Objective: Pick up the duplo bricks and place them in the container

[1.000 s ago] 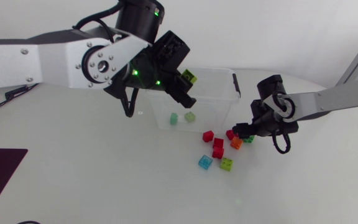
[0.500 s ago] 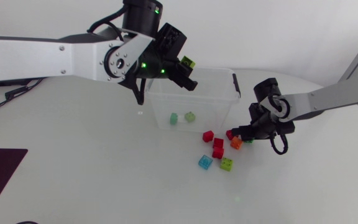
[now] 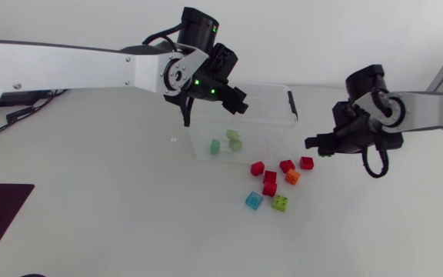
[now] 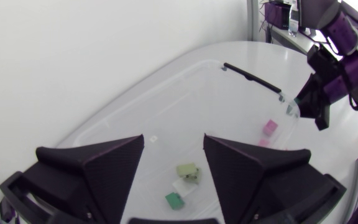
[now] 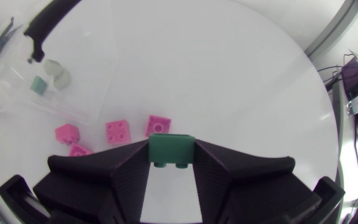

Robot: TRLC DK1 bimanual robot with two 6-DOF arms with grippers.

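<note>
Several loose duplo bricks [image 3: 270,188] lie on the desk [image 3: 129,208], near side of the container [image 3: 287,100]. Right hand [image 3: 312,144] is clamped on a green brick [image 5: 171,151]; left hand [image 4: 173,162] hangs over the container, fingers apart. Bricks should be light, rigid and smooth: grip opposite flat sides.

Left hand [image 4: 174,140] hangs open over the clear container [image 4: 166,81]; a lime brick [image 4: 187,170] and green brick [image 4: 174,200] lie inside.
</note>
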